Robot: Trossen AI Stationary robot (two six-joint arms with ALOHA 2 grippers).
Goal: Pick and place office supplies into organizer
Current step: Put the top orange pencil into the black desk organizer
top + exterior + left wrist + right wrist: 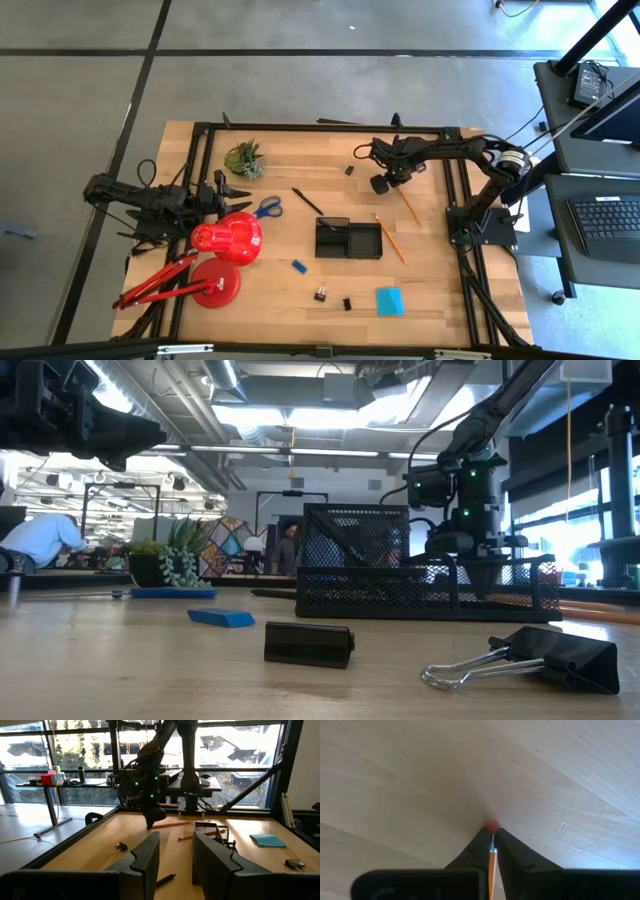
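Note:
My right gripper (pixel 381 184) (pixel 492 832) stands fingers-down on the table's far right part, beyond the black mesh organizer (pixel 348 238) (pixel 420 575), and is shut on an orange pencil (pixel 492 865). A second pencil (pixel 390 238) lies flat right of the organizer. My left gripper (pixel 235 188) (pixel 175 852) waits open at the left edge, touching nothing. On the table lie a black pen (pixel 308 201), blue scissors (pixel 266 208), a blue eraser (pixel 299 266), a cyan note pad (pixel 390 301) and binder clips (pixel 321 294) (pixel 349 170). My right gripper pinches the pencil between its two fingers at the eraser end (pixel 492 825), coming from above and pointing down. The red eraser pokes out just past the fingertips, right at the table top. The shaft runs back between the fingers toward the wrist.
A red desk lamp (pixel 225 250) stands at the near left, close to my left gripper. A green potted plant (pixel 245 158) sits at the far left. In the low view a binder clip (pixel 540 660) and a small black clip (pixel 308 643) lie nearest.

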